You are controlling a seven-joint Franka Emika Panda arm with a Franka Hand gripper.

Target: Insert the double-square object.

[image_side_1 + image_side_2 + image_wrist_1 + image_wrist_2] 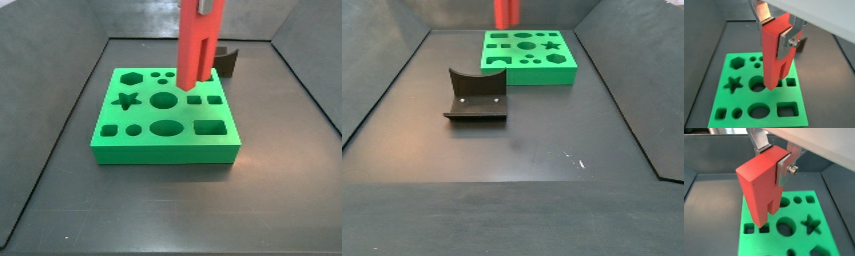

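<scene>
My gripper (776,32) is shut on the upper end of the double-square object (772,60), a tall bright-red bar that hangs upright with its slotted two-prong end down. It shows in both wrist views, the gripper (774,160) and the bar (759,188). The flat silver fingers (785,44) clamp its two sides. The prongs hover above the green board (741,107), near its round hole and two small square holes (791,82). In a side view the bar (197,45) hangs over the board (167,145). In a side view the bar (505,12) shows above the board (529,70).
The dark fixture (476,95) stands on the floor away from the board; in a side view the fixture (227,62) is just behind the board. The grey bin walls (80,90) enclose the floor. The board has star, hexagon, round and square holes.
</scene>
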